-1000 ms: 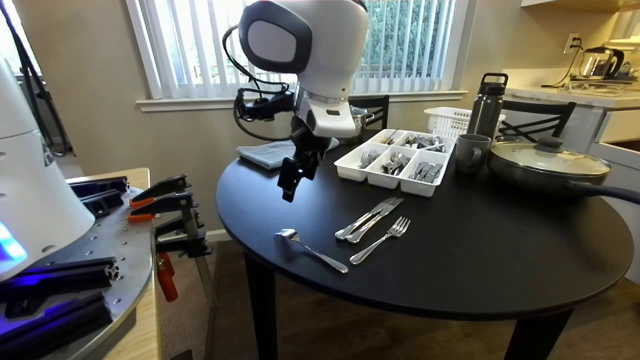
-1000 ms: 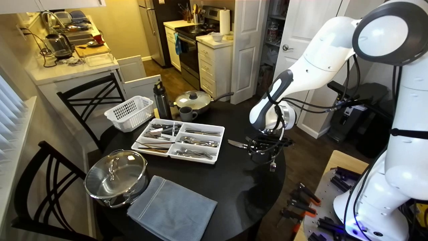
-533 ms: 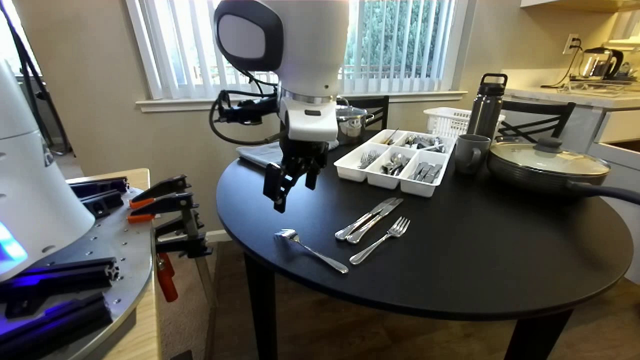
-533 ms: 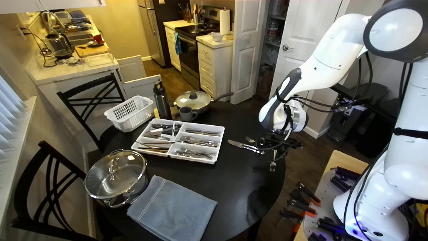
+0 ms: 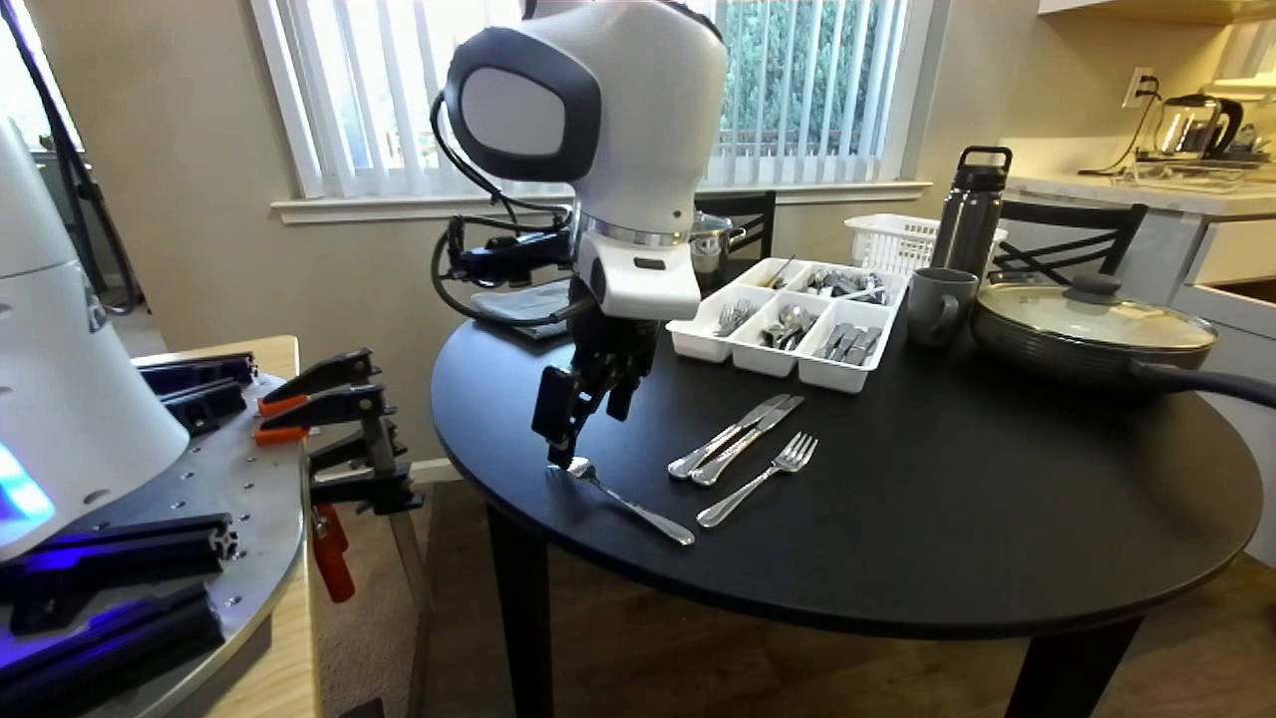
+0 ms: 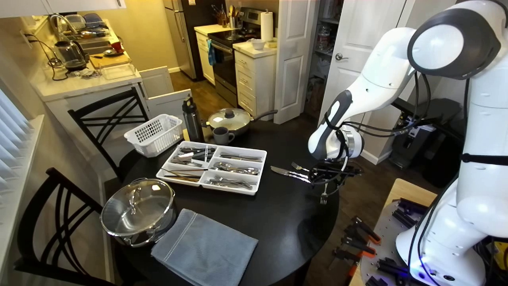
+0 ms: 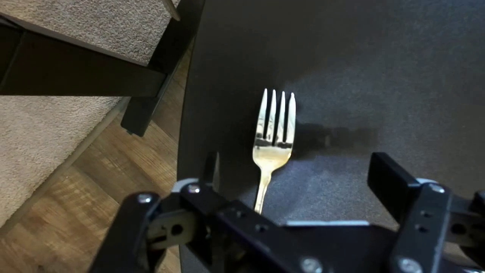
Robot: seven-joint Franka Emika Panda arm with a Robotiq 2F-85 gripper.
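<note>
The four-tined fork (image 7: 272,153) is lying on the round black worktop (image 6: 274,214), close to its edge, and in the wrist view its neck is showing between the jaws, which are standing wide apart and gripping nothing. Their spread is seemingly leaving room on both sides of the slim metal, though the fork is sitting nearer one finger; whether a tip is brushing it, the pictures are not telling. Near it, a second fork (image 5: 748,487) and a pair of table knives (image 5: 746,443) are resting loose, the knives lying side by side as if put down together. Beyond these, a white cutlery tray (image 5: 837,376) is keeping silverware (image 5: 793,324) in compartments, presumably so that like pieces are staying together. The worktop is also carrying a grey mug (image 5: 937,304), an insulated bottle (image 5: 967,224), a glass-lidded frying pan (image 5: 1072,349), a white plastic basket (image 6: 166,140), a steel pot (image 6: 137,212) and a folded blue-grey cloth (image 6: 206,250), all sitting well apart from the fork, perhaps leaving the arm (image 6: 381,79) space. Cross-backed chairs (image 5: 1077,213) are standing around, vertical blinds (image 6: 10,133) are hanging alongside, and an oven (image 6: 223,65) is standing farther off.
</note>
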